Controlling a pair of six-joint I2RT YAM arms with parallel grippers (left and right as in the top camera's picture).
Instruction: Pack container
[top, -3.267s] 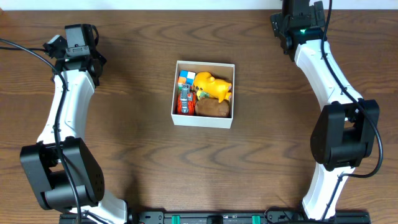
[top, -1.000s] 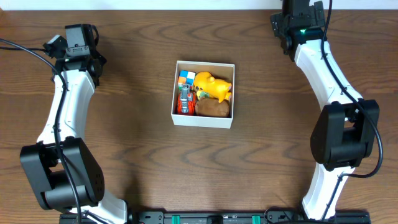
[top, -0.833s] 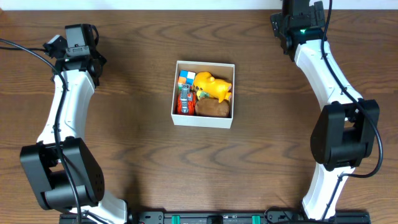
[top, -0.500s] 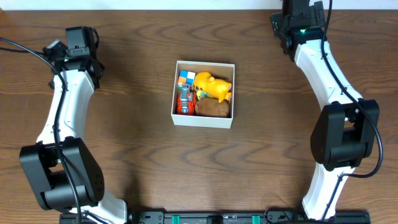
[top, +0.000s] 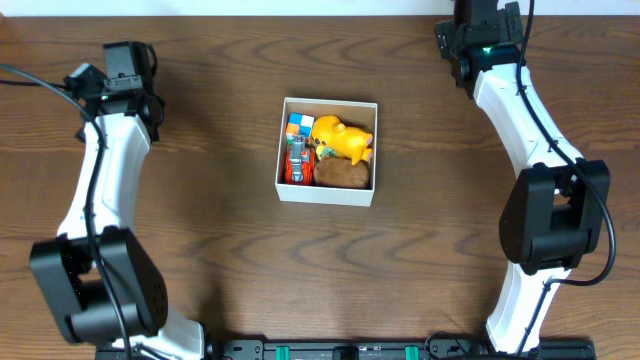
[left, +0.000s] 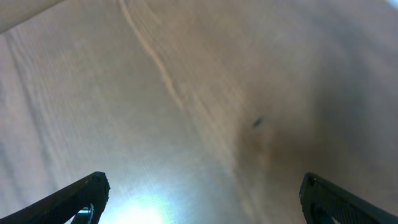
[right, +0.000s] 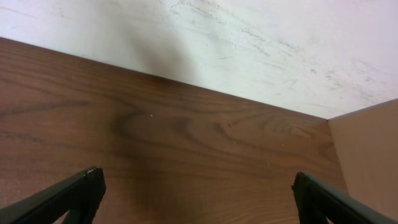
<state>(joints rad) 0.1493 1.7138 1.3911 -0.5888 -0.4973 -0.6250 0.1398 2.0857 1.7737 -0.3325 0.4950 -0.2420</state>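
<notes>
While the container (top: 326, 195) and everything in it sit exactly as they did a few seconds back, one thing has shifted: the left arm (top: 103, 175). In the overhead view its wrist end has crept a little toward the left of the frame, further from the box. The right arm (top: 515, 95) has not budged and ends at the upper right corner of the frame.

The container stands just above the middle of the overhead frame on the brown tabletop (top: 220, 240), well apart from both arms. Inside it lie a yellow toy (top: 340, 138) at the upper right, a brown plush piece (top: 343, 174) at the lower right, a many-coloured cube (top: 298, 123) at the upper left and a red toy car (top: 296, 160) below that (together they nearly cover the floor). No loose toy shows on the tabletop around it.

The left tool (left: 202, 196) shows its two fingertips at the lower corners of the left wrist frame, spread wide with only bare wood between them, so it grips nothing. The right tool (right: 199, 193) is the same, fingertips wide apart at the lower corners and nothing between, looking past the tabletop's edge to a pale wall (right: 261, 43).

My judgement is that the packing is done or all but done. The small outward drift of the left arm reads as backing away, not a reach for another piece. Whether the box has a lid to close, I cannot tell.
</notes>
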